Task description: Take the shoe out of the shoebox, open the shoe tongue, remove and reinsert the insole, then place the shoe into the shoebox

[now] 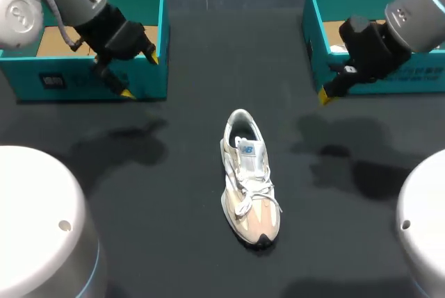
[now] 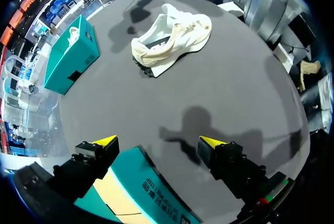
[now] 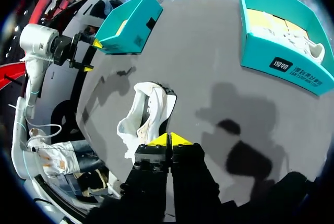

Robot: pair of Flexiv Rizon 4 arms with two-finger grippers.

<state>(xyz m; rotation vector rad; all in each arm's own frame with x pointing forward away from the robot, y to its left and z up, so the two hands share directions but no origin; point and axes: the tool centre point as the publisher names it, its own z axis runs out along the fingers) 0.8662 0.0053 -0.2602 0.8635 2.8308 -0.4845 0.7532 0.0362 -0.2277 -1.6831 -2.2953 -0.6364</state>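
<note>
White and beige, the shoe (image 1: 249, 187) stands on its sole in the middle of the black table (image 1: 174, 242), toe toward the near edge, well apart from both grippers and outside both boxes. Toward the far left corner, the left gripper (image 1: 139, 74) hangs over the near right corner of the teal left shoebox (image 1: 69, 79), fingers wide apart with the box wall under the gap. Toward the far right corner, the right gripper (image 3: 169, 139) hangs just in front of the right shoebox (image 1: 417, 79), its tips pressed together on nothing.
</note>
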